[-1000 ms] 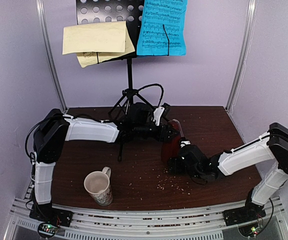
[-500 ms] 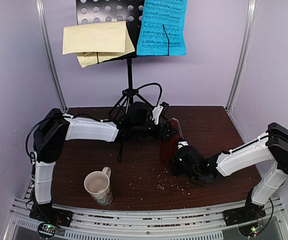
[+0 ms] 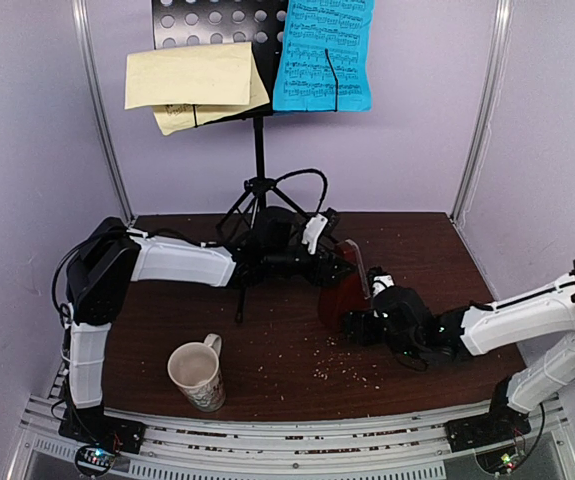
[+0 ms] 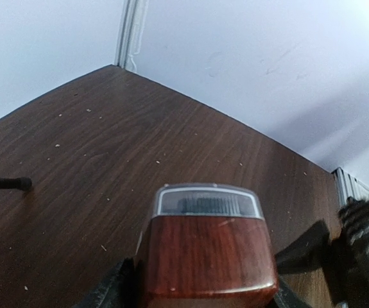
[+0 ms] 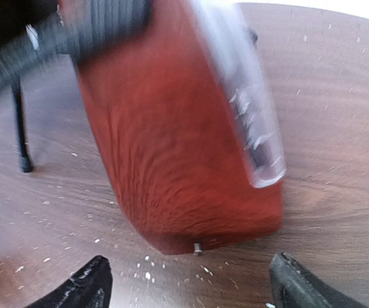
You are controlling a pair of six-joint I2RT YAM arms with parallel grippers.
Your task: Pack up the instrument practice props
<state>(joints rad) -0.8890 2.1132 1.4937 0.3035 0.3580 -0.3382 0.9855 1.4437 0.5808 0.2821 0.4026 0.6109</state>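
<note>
While the left fingers pinch the dark red-brown metronome by its sides, it is tilted over the middle of the tabletop. The right fingers are spread wide just beside its base, closing on nothing. Behind, the black music stand stands upright, carrying a blue sheet and pale yellow sheets.

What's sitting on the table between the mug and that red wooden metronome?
Nothing but bare table between mug and metronome, apart from a few pale crumbs; the top view shows it.
</note>
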